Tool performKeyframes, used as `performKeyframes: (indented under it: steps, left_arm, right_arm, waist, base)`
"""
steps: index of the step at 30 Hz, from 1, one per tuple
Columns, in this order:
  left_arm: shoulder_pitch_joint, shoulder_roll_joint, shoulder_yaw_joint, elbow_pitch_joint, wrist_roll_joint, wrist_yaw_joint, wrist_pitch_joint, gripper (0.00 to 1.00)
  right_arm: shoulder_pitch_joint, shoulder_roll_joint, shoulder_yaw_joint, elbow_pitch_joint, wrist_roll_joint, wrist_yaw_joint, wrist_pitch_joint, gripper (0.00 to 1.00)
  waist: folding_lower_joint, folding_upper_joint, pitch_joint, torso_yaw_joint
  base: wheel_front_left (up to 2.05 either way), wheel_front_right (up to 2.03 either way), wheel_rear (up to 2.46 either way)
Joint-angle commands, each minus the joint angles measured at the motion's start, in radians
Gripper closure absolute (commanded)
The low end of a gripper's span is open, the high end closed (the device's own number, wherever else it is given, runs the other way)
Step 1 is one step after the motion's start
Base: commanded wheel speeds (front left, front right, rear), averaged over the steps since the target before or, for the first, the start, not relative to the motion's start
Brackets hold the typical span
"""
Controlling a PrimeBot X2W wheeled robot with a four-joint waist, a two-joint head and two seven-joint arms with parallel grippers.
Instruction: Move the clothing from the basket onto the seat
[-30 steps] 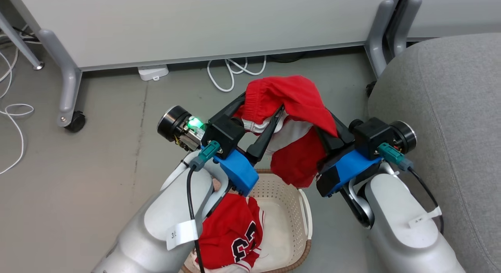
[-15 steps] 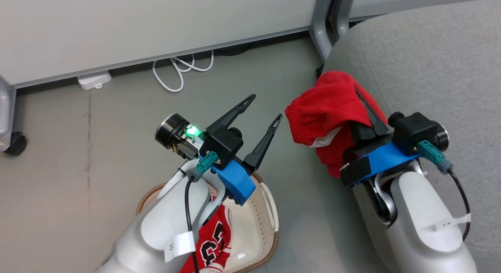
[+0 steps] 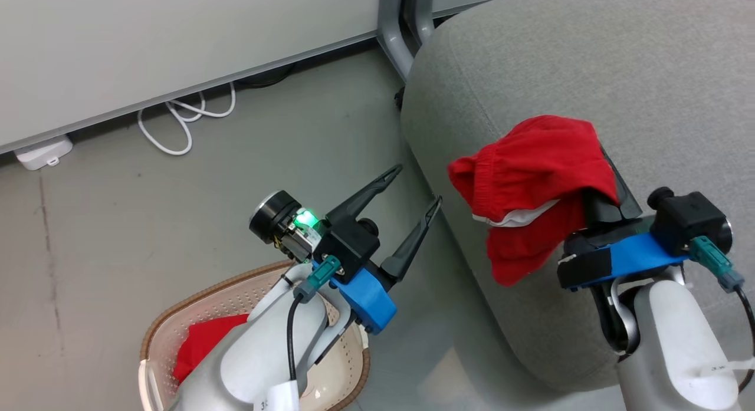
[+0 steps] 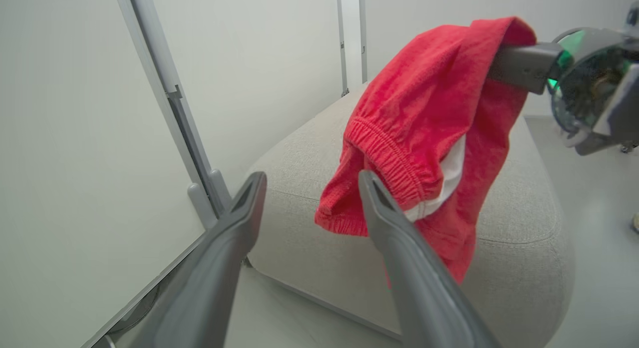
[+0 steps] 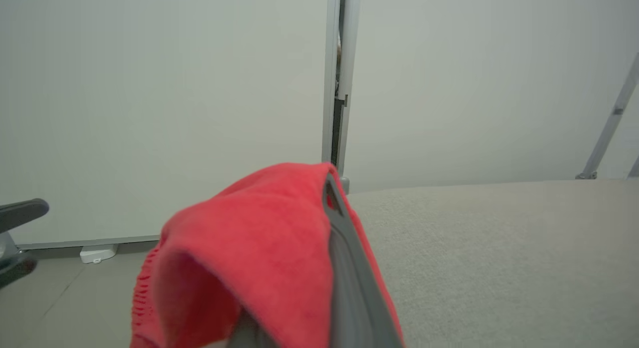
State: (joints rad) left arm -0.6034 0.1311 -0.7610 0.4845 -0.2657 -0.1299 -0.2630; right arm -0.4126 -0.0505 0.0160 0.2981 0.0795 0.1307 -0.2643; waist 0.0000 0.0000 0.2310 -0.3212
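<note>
- Right pincer is clenched on a red garment; the cloth drapes over both fingers and hides most of them.
- Garment has an elastic ribbed band and a white inner edge showing at its lower fold.
- In the head view it hangs over the seat, near the seat's left rounded edge; cannot tell whether the cloth touches the cushion.
- Left wrist view: garment dangles from the right pincer in front of the seat, bunched, with its lower hem loose.
- Left pincer is released, fingers spread wide with nothing between them, and hovers over the floor just left of the seat.
- A green light glows on the left wrist.
- Basket sits on the floor at lower left, partly hidden by the left forearm.
- Other red garment lies inside the basket, mostly covered by the arm; no print readable.
- White cable loops on the floor by the pale partition panel, well apart from the basket.
</note>
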Motion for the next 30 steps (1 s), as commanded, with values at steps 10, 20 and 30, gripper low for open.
performKeyframes:
  steps: [10,20,30]
  left_arm:
    - [0.017,0.006,-0.037,-0.032,0.006,-0.001,-0.003,0.0]
    - [0.008,0.01,-0.032,-0.047,0.008,-0.001,-0.003,0.0]
    - [-0.076,0.034,-0.019,-0.061,0.035,-0.001,-0.003,0.0]
  right_arm:
    - [0.103,0.0,-0.104,-0.073,-0.017,0.0,0.0,1.0]
    - [0.091,0.0,-0.104,-0.085,-0.004,0.0,0.0,1.0]
    - [-0.122,-0.019,-0.144,-0.111,0.013,0.0,0.0,1.0]
  waist:
    - [0.0,0.0,0.009,-0.052]
    - [0.0,0.0,0.02,-0.053]
    - [0.0,0.0,0.162,-0.035]
  base:
    - [0.0,0.0,0.0]
    - [0.0,0.0,0.0]
    - [0.0,0.0,0.0]
